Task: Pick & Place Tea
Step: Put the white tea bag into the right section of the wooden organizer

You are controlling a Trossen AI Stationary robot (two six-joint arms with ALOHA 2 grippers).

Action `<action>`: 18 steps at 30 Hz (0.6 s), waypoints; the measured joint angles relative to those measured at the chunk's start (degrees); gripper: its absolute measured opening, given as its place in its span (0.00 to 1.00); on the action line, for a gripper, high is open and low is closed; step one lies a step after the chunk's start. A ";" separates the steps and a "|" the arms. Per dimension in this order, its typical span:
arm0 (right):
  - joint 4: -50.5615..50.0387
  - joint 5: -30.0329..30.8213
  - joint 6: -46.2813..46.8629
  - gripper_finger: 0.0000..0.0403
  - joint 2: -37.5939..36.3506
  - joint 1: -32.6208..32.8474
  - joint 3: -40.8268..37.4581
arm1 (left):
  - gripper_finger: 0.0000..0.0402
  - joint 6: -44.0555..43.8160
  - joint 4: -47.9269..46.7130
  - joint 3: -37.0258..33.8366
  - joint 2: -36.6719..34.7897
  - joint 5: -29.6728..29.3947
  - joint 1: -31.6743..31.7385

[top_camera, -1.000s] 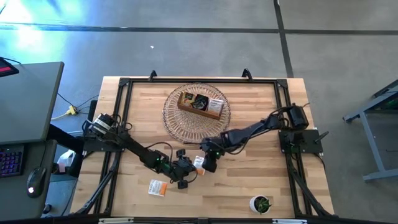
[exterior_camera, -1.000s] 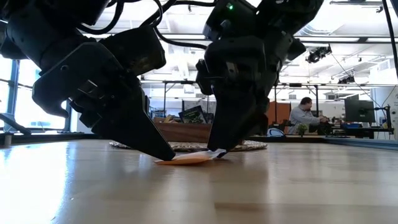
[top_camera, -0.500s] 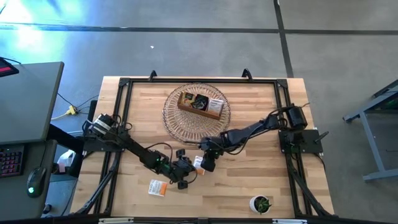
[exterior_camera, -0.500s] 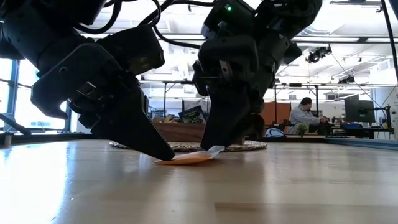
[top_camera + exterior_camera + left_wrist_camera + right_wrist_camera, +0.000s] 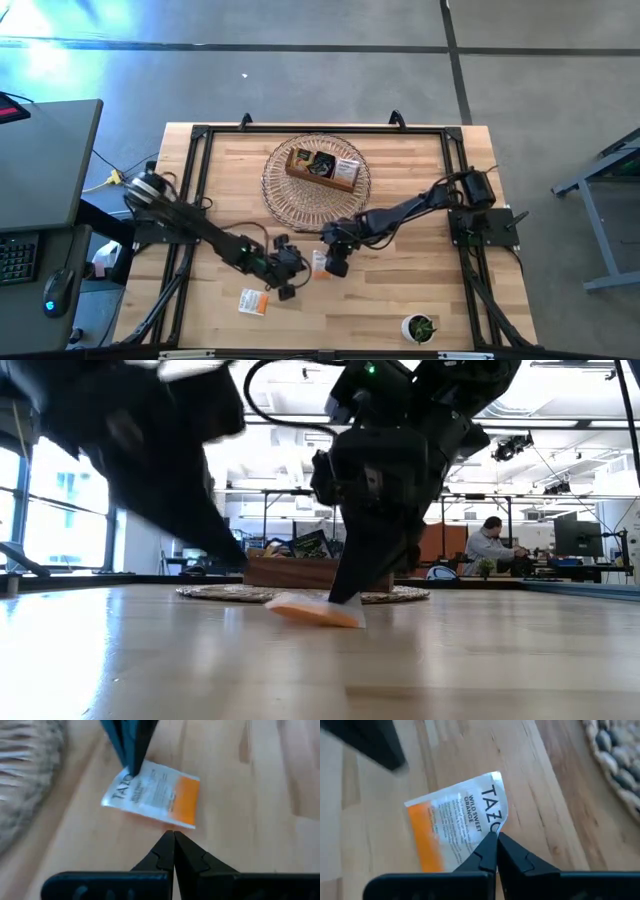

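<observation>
Since 1 second ago, the left gripper (image 5: 287, 287) has pulled back from the tea sachet (image 5: 319, 262), its fingers pressed together on nothing. Meanwhile the right gripper (image 5: 334, 267) has closed from partly open and now pinches the sachet's white edge, tilting it up off the table (image 5: 420, 290). Another orange-and-white sachet (image 5: 252, 301) lies nearby. Behind them, a wooden tray (image 5: 322, 168) sits on a woven mat (image 5: 282, 195).
</observation>
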 joint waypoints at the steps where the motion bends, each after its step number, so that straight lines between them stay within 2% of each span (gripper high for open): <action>1: -0.02 0.15 -0.62 0.01 -0.40 0.00 0.00 | 0.00 -0.36 -2.57 0.00 -2.35 -0.09 0.00; 3: -0.79 1.64 -1.62 0.01 -2.30 -0.14 0.00 | 0.00 -0.61 -7.74 0.01 -7.19 -0.53 0.02; 6: -1.99 7.94 -7.58 0.01 -7.19 -0.52 0.00 | 0.00 -0.57 -16.20 0.04 -14.71 -2.23 0.06; 8: -3.79 16.55 -14.13 0.01 -11.46 -0.90 0.00 | 0.00 -0.46 -21.41 0.16 -19.68 -3.90 0.06; 12: -5.42 38.98 -30.24 0.00 -18.79 -1.76 0.11 | 0.00 -1.24 -31.80 0.20 -26.35 -10.07 0.02; 14: -6.21 45.95 -37.45 0.00 -20.87 -3.24 0.17 | 0.00 -3.18 -35.90 0.20 -28.41 -13.32 0.02; 16: -7.82 46.05 -40.51 0.00 -21.78 -5.68 0.17 | 0.00 -4.99 -39.11 0.20 -29.68 -15.89 0.04; 18: -9.60 41.99 -38.56 0.00 -21.90 -8.87 0.16 | 0.00 -5.75 -41.44 0.20 -29.80 -17.92 0.04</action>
